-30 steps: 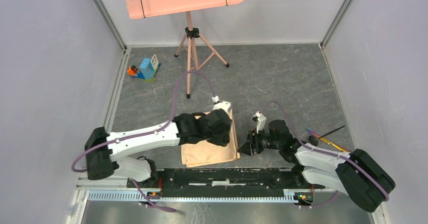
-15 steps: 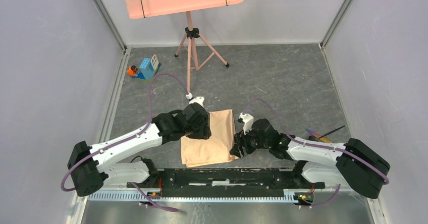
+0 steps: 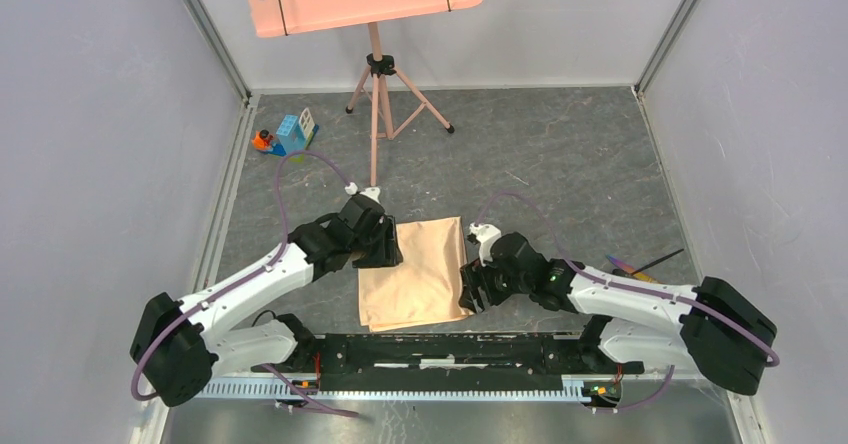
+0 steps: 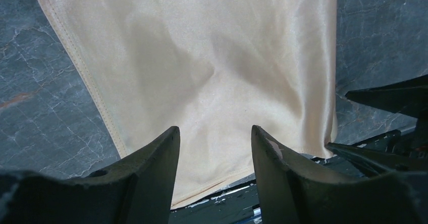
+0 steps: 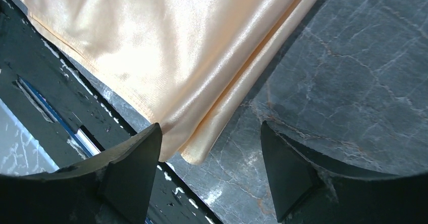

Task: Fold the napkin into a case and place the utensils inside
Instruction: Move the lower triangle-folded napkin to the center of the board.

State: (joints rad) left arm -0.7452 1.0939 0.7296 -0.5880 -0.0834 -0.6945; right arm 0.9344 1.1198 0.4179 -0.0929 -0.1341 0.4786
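Midway through folding the napkin (image 3: pixel 415 272), a flat doubled rectangle just beyond the black rail (image 3: pixel 440 349), between both arms. Holds the left gripper (image 4: pixel 214 133) spread open above its left part and the right gripper (image 5: pixel 211 133) spread open at its near right corner, gripping nothing. Leaves the utensils (image 3: pixel 650 279) well apart on the right. Probably calls next for pinching the layered edge cleanly for another fold.
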